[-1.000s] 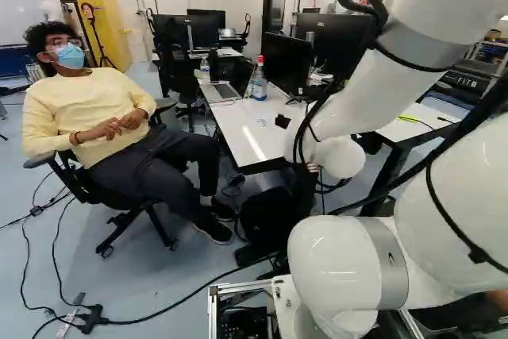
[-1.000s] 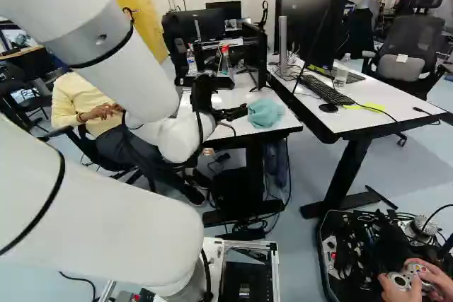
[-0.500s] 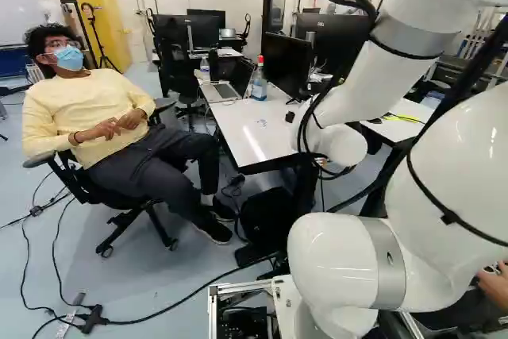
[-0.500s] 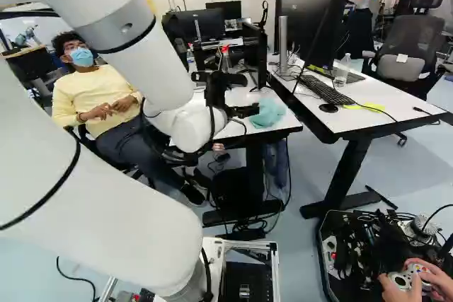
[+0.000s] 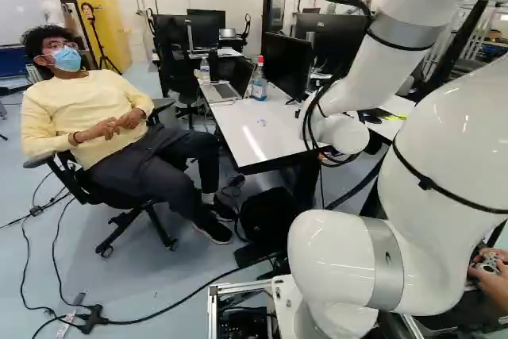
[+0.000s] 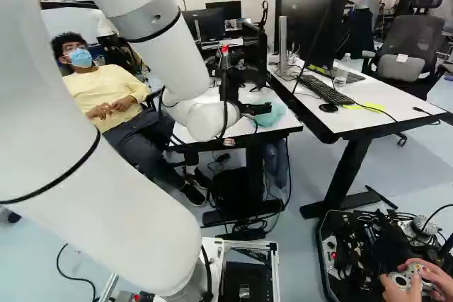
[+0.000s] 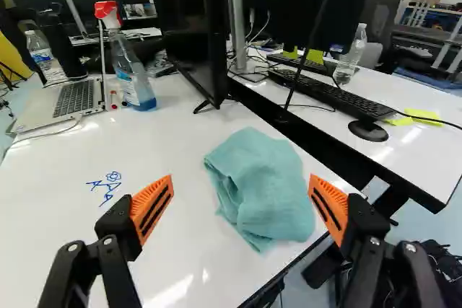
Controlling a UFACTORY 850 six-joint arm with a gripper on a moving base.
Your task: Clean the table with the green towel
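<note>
Holds the gripper (image 6: 265, 109) with both fingers spread wide – frames the green towel (image 7: 263, 189) ahead, between them in the wrist view. Shows that towel rumpled and folded on the white table (image 7: 173, 257), just beside the edge nearest the second table (image 7: 426, 160). Runs its long axis roughly away from the gripper – points a blunt peak toward the black screen (image 7: 188, 27), a folded corner back toward the gripper. Puts the blue scribble (image 7: 113, 177) well apart from it, on the laptop's (image 7: 72, 99) side.
</note>
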